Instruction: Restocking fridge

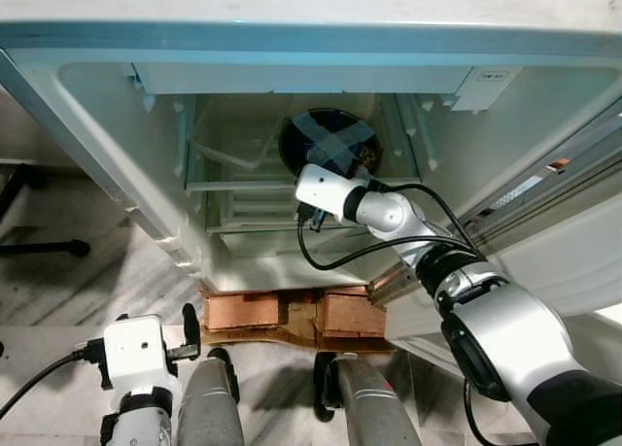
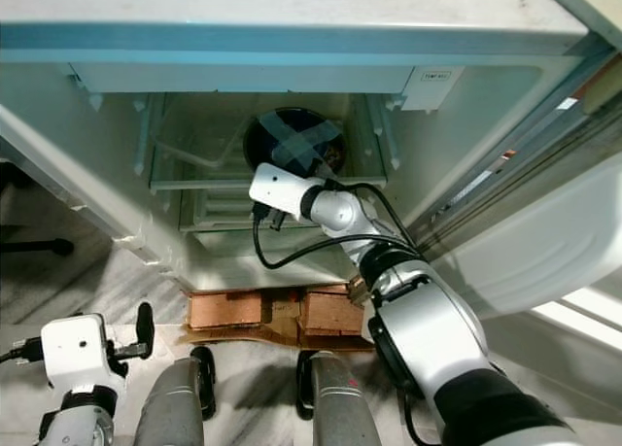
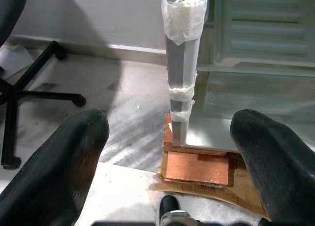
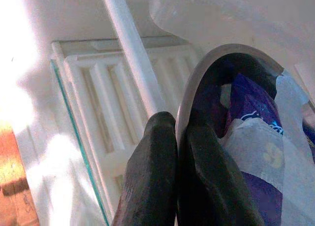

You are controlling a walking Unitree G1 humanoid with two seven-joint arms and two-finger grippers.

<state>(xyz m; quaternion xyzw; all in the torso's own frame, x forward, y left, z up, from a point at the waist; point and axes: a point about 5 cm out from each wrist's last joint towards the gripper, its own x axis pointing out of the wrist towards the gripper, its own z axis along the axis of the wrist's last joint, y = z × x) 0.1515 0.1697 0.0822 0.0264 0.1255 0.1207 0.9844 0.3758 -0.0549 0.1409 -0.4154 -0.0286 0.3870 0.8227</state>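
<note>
Left eye view: open white fridge [image 1: 117,164] fills the upper frame. A dark round bowl with crossed tape [image 1: 328,140] over it sits on the glass shelf [image 1: 224,179] at centre. The right arm reaches in; the left arm hangs low at lower left.

Left wrist view: left pincer [image 3: 172,152] idle, fingers well apart, above red bricks [image 3: 197,167] under the fridge.

Right wrist view: right pincer [image 4: 181,152] clamped together on the bowl's near rim, bowl directly ahead of the fingers. Judgement: rigid, likely breakable, moderately heavy with contents; film is slippery and soft, so the rim is the proper hold.
</note>
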